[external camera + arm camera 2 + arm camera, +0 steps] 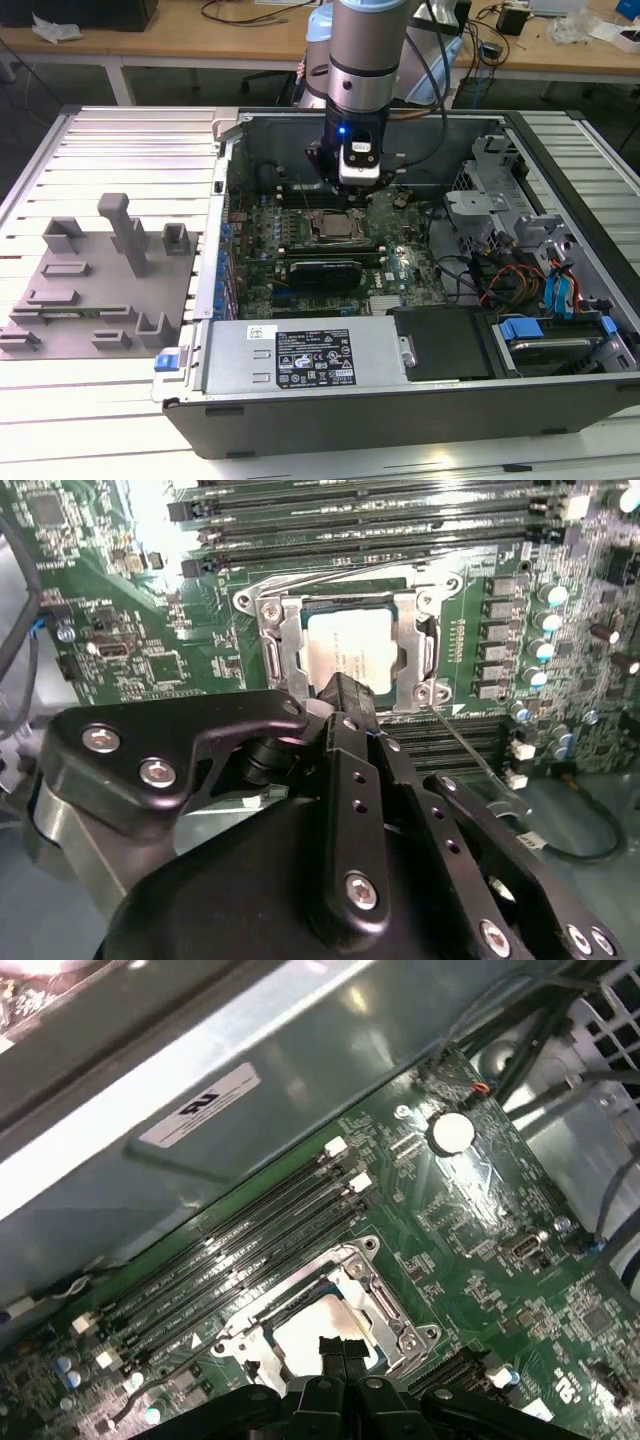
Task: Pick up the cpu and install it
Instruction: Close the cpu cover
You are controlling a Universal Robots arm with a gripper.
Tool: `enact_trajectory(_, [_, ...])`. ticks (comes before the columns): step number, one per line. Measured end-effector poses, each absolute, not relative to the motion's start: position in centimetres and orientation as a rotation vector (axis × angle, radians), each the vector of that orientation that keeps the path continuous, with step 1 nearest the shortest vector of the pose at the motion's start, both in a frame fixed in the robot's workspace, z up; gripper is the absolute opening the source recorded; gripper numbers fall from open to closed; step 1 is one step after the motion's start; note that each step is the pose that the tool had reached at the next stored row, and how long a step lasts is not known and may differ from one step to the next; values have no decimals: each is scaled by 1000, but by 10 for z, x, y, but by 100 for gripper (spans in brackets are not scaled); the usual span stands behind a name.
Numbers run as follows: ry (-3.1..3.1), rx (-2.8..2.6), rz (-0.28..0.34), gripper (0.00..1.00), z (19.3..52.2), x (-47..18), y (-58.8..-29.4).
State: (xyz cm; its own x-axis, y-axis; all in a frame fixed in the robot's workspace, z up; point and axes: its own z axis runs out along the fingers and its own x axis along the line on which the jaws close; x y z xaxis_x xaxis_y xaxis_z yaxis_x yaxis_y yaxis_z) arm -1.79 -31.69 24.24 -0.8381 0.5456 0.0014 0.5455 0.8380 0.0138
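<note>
One silvery-white flat square cpu point(350, 645) lay in one metal socket frame point(272, 652); the black gripper point(343, 1348) hovered above, jaws pressed together, empty.

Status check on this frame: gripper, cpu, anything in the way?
Gripper shut, empty, over the socket frame. Cpu lying inside the frame. Nothing between them.

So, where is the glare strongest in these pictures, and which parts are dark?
In the exterior view, light washes out the ribbed metal table at the bottom, while the open black computer case is dim inside. In the second wrist view, a white patch burns the green motherboard, and the black gripper is dark. In the first wrist view, the small square silvery cpu shines.
</note>
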Motion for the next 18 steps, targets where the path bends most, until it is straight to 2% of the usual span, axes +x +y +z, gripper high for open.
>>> enact_trajectory(18, [3142,74,22,11,241,-18,-317])
